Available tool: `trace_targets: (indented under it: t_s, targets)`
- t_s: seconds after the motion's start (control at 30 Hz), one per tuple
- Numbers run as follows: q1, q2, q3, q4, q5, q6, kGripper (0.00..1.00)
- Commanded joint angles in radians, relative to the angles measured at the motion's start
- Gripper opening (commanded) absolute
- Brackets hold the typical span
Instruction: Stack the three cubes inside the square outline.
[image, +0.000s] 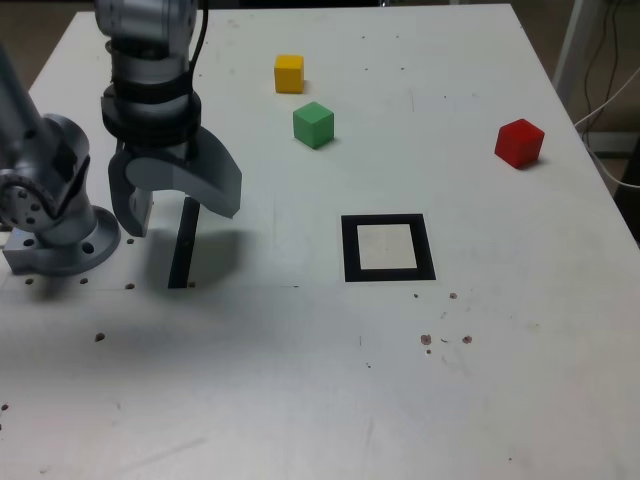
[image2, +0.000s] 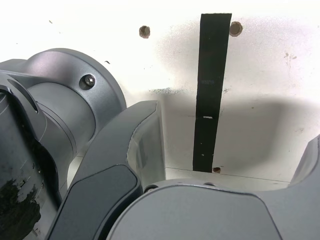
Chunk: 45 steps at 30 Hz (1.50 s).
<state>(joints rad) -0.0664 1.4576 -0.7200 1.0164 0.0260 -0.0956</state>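
A: Cubes first, and none is stacked. The yellow cube (image: 289, 73) sits at the far side of the table (image: 500, 350), the green cube (image: 313, 125) just beside it and nearer us, the red cube (image: 519, 142) well apart toward the exterior view's right.

B: And the square outline (image: 388, 247)?

A: Nothing in it, white centre bare. All three are well clear of it, so by my reading every pick and every placement is left to do.

B: Where's the arm in all this?

A: Over at the exterior view's left, next to its own base (image: 60, 235). The gripper (image: 165, 205) points down, hanging above the straight black strip (image: 184, 243), which the wrist view shows between the jaws. They stand spread wide, holding nothing.

B: So a long reach ahead.

A: Looks that way; the green cube is the nearest.
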Motion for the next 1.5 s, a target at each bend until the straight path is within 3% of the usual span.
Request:
trace_targets:
  t_s: [0.0,0.77,1.07,1.47]
  targets:
    - [0.001,0.003,-0.004,0.004,0.001,-0.002,0.99]
    - [0.001,0.016,-0.035,0.025,0.007,-0.002,0.99]
    - [0.0,0.063,-0.145,0.08,0.038,0.006,0.99]
    - [0.015,0.161,-0.316,0.13,0.051,0.043,0.99]
